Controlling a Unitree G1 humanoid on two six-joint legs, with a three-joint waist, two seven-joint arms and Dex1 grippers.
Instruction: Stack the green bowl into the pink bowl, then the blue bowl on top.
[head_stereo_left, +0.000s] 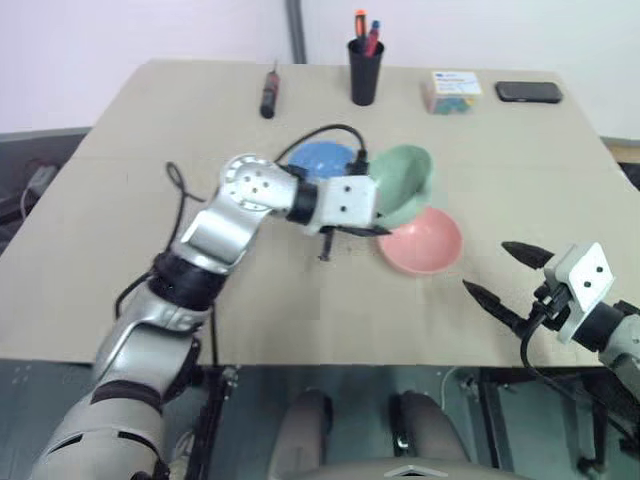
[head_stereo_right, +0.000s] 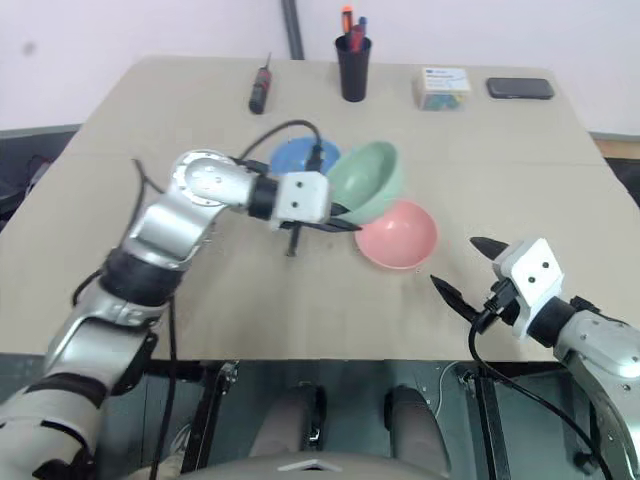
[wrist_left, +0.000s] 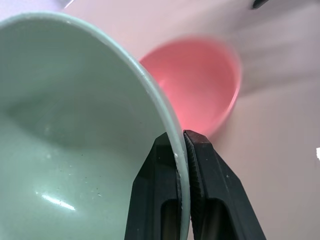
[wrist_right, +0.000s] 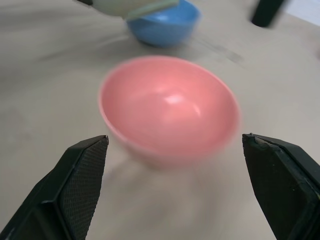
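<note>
Pink bowl (head_stereo_left: 421, 242) and blue bowl (head_stereo_left: 322, 160) sit empty on the counter (head_stereo_left: 150, 150). Left gripper (wrist_left: 181, 150) jaws pinch the green bowl (head_stereo_left: 405, 182) rim, bowl tilted on edge above the pink one. Right gripper (head_stereo_left: 505, 272) jaws gape wide.

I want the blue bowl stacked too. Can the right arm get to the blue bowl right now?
Probably not straight away. The blue bowl sits at the back, behind the pink bowl and the tilted green bowl held by the left gripper. The open right gripper would have to go round them.

Beige table (head_stereo_left: 150, 200) against pale wall (head_stereo_left: 120, 40)
</note>
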